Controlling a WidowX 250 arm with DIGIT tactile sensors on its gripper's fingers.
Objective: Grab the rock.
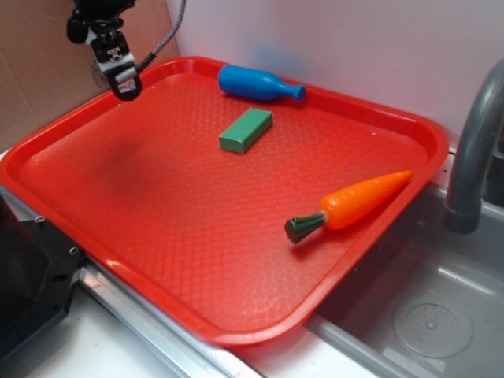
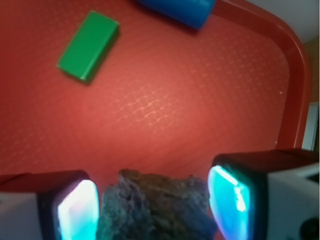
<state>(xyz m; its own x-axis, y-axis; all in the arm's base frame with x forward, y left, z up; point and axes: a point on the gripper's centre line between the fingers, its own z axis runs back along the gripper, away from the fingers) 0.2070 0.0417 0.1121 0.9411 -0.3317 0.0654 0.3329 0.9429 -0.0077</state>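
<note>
Two views on offer, and the wrist camera tells the story: the rock (image 2: 155,207), rough, lumpy and grey-brown, sits right between the fingers (image 2: 77,210), with a glowing pad on either side of it. The left pad looks to be touching the stone; on the right the pad sits just beside it, and whether it presses the surface I cannot tell for sure. So call it fingers closed around the rock, wide apart, with the stone filling the gap.

Over to the exterior view: the gripper (image 1: 126,85) hangs above the far left corner of the red tray (image 1: 157,260), and its shadow falls as a soft dark patch on the tray floor below and to the right. The rock itself can only partly be made out from this angle (small and half hidden up among the dark fingers).

Elsewhere on the tray, a green block (image 1: 246,130) lies flat toward the far side, tilted on a diagonal, and just beyond it a blue bottle (image 1: 258,83) lies on its side against the far rim, neck pointing right. A toy carrot (image 1: 354,205) rests near the right edge, green stem toward the near side, orange tip toward the far right. Right of the tray, a grey faucet (image 1: 472,150) curves over a metal sink (image 1: 425,315).
</note>
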